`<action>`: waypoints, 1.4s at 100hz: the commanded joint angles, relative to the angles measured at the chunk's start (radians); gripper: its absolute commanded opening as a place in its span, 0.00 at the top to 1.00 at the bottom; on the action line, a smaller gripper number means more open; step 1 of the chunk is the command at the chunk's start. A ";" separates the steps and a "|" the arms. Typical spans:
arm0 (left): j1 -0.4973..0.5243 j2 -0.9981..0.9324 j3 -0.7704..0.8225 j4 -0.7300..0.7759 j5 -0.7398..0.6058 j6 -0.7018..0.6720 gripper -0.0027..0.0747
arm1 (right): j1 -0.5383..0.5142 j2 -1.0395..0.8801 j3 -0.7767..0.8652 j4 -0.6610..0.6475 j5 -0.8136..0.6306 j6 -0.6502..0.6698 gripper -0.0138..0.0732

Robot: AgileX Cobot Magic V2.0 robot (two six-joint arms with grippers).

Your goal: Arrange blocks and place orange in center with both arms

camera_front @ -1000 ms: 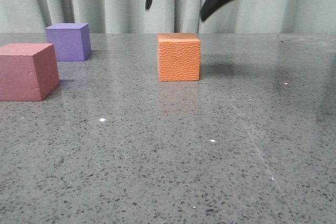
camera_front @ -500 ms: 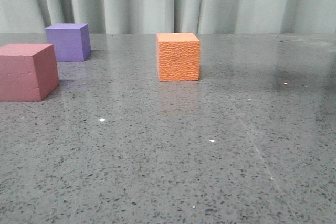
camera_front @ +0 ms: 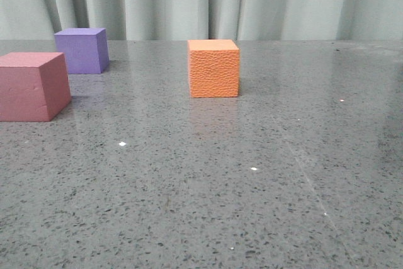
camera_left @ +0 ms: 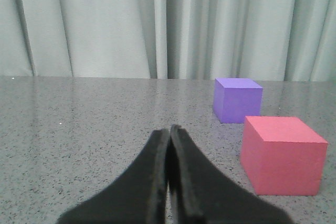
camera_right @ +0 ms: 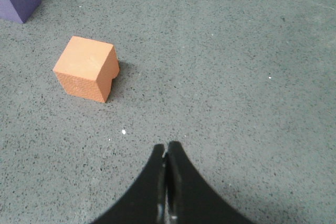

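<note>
Left hand point(camera_left: 169, 129): fingers pressed together tip to tip, nothing between them. It sits low, pointing level across the counter point(camera_left: 79, 129) toward the curtain point(camera_left: 105, 24). Only the two dark fingers show; the rest of the arm is cut off at the frame edge.

Right hand point(camera_right: 166, 146): also closed flat, holding nothing. It is raised and looks down at the counter at a steep angle. Again only the fingers are in frame.

Neither hand nor arm appears in the front view, so their position over the counter can't be read from there.

Landmark is the orange cube point(camera_front: 213, 67). It stands alone on the counter, upright, pebbled face toward the front camera, with nothing touching it. In the right wrist view the orange cube point(camera_right: 85, 75) lies ahead of that hand's tips and off to one side, well apart from them.

The purple cube point(camera_front: 81, 50) is left of the orange cube and farther back, well apart. The red-pink cube point(camera_front: 33, 85) is left of the orange cube and nearer the camera, also well apart; its left side is cut off by the frame edge.

In the left wrist view the purple cube point(camera_left: 237, 99) and the red-pink cube point(camera_left: 282, 154) sit near each other, whether touching can't be told. The orange cube isn't in that view.
</note>
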 commanded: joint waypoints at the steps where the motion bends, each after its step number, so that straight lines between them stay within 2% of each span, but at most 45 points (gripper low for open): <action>1: 0.001 -0.034 0.054 -0.008 -0.074 -0.004 0.98 | -0.001 -0.030 -0.017 -0.032 -0.051 -0.009 0.92; 30: 0.001 -0.034 0.054 -0.008 -0.074 -0.004 0.98 | -0.001 -0.035 -0.017 -0.051 -0.050 -0.009 0.92; 45: 0.001 -0.034 0.054 -0.008 -0.074 -0.004 0.98 | -0.001 -0.042 0.013 -0.132 -0.072 -0.009 0.92; 64: 0.001 -0.034 0.054 -0.008 -0.074 -0.004 0.98 | -0.002 -0.170 0.220 -0.188 -0.227 0.019 0.92; 77: 0.001 -0.034 0.054 -0.008 -0.074 -0.004 0.98 | -0.051 -0.302 0.378 -0.180 -0.321 0.067 0.92; 100: 0.001 -0.034 0.054 -0.008 -0.074 -0.004 0.98 | -0.242 -0.551 0.638 -0.088 -0.498 0.055 0.92; 124: 0.001 -0.034 0.054 -0.008 -0.074 -0.004 0.98 | -0.432 -0.772 0.820 0.225 -0.619 -0.248 0.92; 140: 0.001 -0.034 0.054 -0.008 -0.074 -0.004 0.98 | -0.498 -0.867 0.891 0.247 -0.641 -0.269 0.92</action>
